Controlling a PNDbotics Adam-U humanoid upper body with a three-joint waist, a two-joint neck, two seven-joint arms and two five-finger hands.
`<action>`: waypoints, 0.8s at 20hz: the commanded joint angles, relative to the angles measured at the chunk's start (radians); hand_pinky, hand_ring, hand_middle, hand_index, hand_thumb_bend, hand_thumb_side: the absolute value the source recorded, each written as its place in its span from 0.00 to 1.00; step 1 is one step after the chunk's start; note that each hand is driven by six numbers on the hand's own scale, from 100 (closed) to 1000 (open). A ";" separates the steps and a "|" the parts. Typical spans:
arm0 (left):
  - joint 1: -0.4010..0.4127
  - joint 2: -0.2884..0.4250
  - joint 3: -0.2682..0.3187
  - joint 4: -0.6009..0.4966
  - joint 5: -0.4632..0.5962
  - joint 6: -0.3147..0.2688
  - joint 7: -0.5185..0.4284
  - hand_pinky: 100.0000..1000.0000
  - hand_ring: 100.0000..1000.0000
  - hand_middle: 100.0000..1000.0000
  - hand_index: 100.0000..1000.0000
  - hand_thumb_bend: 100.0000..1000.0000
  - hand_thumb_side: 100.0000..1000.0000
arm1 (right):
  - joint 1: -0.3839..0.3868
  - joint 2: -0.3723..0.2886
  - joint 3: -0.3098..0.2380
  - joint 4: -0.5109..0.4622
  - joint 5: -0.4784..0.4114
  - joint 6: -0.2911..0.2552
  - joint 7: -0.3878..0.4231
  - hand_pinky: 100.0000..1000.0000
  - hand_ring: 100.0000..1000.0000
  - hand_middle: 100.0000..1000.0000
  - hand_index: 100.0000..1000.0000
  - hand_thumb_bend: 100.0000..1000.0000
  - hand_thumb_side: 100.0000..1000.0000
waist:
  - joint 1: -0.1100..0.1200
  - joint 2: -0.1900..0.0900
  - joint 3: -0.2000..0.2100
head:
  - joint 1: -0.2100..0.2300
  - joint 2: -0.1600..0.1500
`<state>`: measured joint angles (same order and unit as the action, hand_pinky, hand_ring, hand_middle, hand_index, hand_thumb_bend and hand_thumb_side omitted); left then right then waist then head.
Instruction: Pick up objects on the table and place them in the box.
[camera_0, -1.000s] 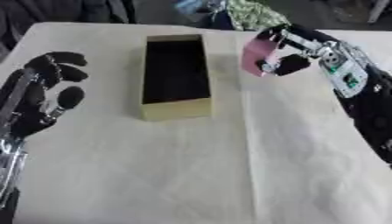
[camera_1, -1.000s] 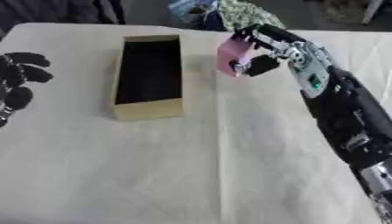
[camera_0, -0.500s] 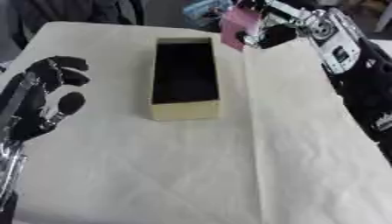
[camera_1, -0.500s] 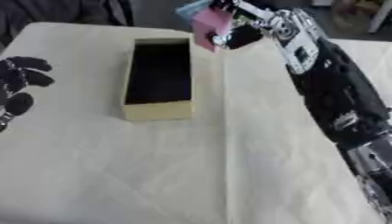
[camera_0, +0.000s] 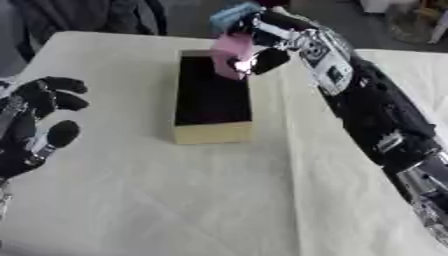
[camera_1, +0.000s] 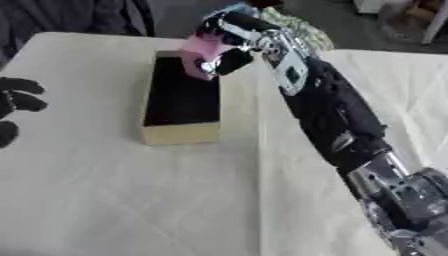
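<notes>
At the left edge of the frame, my left hand (camera_0: 35, 127) hovers idle above the cream tablecloth (camera_0: 219, 200), fingers relaxed and pointing sideways, holding nothing. Toward the upper centre stands the box (camera_0: 210, 134), an open rectangular container with tan walls and a dark interior, its long axis running away from me. Above its far end, in the upper centre of the frame, the pink object (camera_0: 231, 54) is held clear of the table, overlapping the far right rim of the box as seen from above; I cannot tell whether it touches the rim. My right hand (camera_0: 262, 47) grips this object, fingers and thumb curled round it, with my right arm (camera_0: 367, 110) extending from the lower right corner diagonally up to that point.
</notes>
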<state>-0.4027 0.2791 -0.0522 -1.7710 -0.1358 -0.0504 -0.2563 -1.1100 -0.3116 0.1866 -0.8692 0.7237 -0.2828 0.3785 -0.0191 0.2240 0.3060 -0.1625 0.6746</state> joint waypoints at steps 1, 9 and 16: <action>-0.018 0.005 0.002 -0.018 0.005 -0.003 -0.006 0.69 0.61 0.64 0.74 0.81 0.69 | -0.023 0.016 0.001 0.010 0.024 -0.011 0.003 0.70 0.71 0.74 0.79 0.19 0.36 | 0.009 -0.013 0.006 | -0.010 -0.016; -0.019 0.002 0.005 -0.019 0.008 -0.003 -0.002 0.69 0.61 0.64 0.74 0.80 0.68 | -0.005 0.057 0.009 0.046 0.072 -0.037 -0.008 0.70 0.72 0.75 0.81 0.24 0.41 | 0.013 -0.009 0.010 | -0.015 -0.016; -0.019 0.002 0.007 -0.019 0.007 -0.002 -0.002 0.69 0.60 0.64 0.74 0.81 0.69 | 0.003 0.064 0.014 0.044 0.093 -0.050 -0.024 0.72 0.73 0.80 0.88 0.44 0.54 | 0.012 -0.007 -0.004 | -0.013 -0.016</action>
<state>-0.4055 0.2732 -0.0519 -1.7713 -0.1314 -0.0515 -0.2591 -1.0896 -0.2398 0.2034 -0.8144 0.8091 -0.3279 0.3578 -0.0140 0.2329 0.3011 -0.1755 0.6667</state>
